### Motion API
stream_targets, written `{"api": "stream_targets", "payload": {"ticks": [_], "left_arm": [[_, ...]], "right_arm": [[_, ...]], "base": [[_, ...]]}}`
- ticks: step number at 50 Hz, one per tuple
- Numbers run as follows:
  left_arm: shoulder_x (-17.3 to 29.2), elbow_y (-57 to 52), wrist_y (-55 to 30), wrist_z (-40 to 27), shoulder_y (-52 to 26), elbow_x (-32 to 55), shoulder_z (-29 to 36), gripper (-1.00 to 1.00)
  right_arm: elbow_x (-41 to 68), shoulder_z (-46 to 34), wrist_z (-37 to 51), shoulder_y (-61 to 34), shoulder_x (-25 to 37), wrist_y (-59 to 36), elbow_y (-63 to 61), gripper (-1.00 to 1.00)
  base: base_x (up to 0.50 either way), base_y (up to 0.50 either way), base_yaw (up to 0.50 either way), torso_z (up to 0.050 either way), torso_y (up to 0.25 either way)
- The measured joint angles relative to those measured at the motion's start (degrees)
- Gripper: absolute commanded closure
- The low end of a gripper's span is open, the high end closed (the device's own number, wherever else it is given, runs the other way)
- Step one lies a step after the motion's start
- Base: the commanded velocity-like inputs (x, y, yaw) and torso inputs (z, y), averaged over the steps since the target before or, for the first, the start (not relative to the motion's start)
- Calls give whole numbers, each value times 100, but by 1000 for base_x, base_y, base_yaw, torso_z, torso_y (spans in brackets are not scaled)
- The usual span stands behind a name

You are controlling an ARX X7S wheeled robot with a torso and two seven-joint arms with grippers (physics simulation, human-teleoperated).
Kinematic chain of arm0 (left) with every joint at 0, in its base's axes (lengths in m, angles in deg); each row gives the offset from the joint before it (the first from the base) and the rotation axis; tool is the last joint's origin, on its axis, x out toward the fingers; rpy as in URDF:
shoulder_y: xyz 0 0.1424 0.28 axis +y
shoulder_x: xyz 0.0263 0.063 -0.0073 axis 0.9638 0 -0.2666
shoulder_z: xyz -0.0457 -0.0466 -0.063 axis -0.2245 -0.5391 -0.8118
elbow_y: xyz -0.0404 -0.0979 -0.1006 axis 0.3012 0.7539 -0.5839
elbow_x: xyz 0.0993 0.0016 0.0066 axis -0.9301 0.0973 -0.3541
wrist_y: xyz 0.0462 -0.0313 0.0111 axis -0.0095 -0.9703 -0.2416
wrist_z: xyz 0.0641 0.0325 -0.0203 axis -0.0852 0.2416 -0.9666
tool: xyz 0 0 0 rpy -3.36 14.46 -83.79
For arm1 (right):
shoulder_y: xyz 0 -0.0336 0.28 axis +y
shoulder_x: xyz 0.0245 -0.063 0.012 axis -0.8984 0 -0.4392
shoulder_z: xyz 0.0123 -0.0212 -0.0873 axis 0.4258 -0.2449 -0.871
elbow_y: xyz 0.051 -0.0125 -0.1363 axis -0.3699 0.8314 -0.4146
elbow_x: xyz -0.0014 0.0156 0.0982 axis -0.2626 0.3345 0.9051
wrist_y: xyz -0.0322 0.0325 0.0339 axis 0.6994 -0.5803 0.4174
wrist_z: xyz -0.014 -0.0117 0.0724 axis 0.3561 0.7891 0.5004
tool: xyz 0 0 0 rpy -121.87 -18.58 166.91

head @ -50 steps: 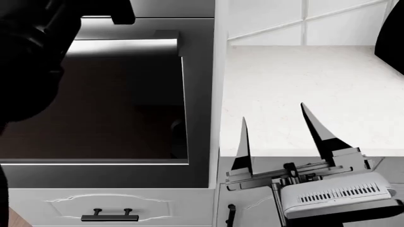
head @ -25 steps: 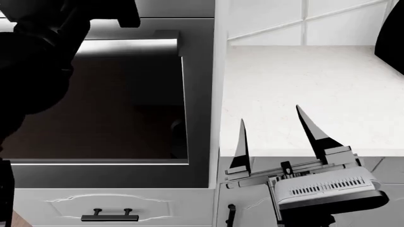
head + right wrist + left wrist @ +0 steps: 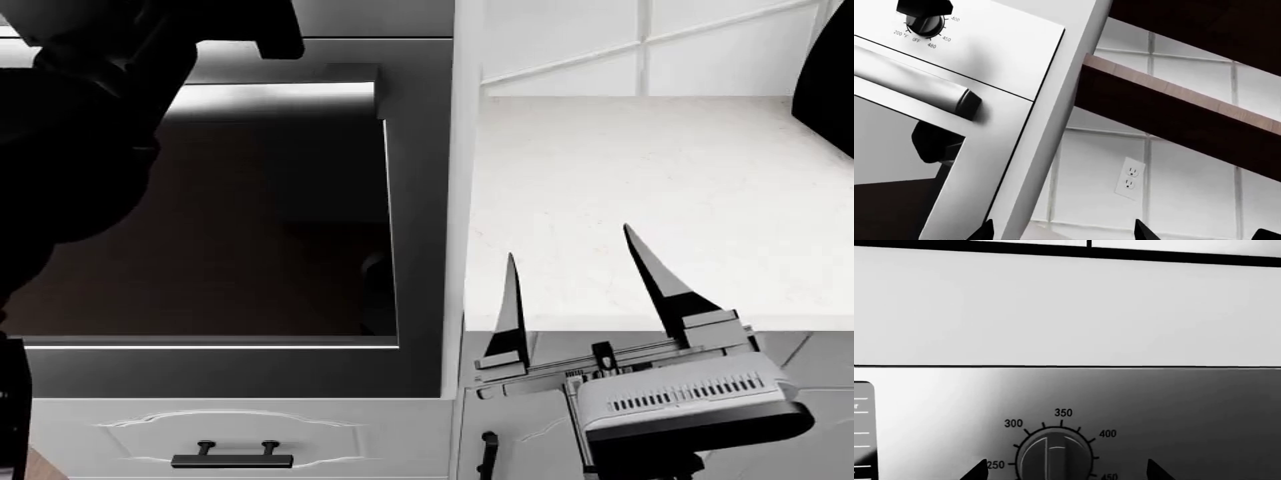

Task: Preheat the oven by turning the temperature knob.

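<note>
Kitchen oven [image 3: 254, 230] panel filled lower frame, left hand [image 3: 1064, 471] spread wide astride the temperature knob [image 3: 1054, 460], ungripped, turning not begun; right hand [image 3: 574, 290] open, empty.

Camera setup: head high, looking down; both wrist cams face the oven side.
Left wrist sits close on the round grey temperature knob [image 3: 1054, 457]; right wrist, farther back, shares it at 10 o'clock [image 3: 926, 23]; head sees the dark glass oven door [image 3: 254, 230].

white tiled wall [image 3: 1174, 190], wooden shelf [image 3: 1174, 107]
</note>
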Motion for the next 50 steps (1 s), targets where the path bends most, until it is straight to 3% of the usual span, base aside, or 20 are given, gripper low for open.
{"api": "stream_targets", "payload": {"ticks": [50], "left_arm": [[-12, 260, 218, 105, 49, -183, 93, -100]], "right_arm": [[9, -126, 87, -38, 56, -33, 67, -100]], "base": [[0, 0, 0, 0, 0]]}}
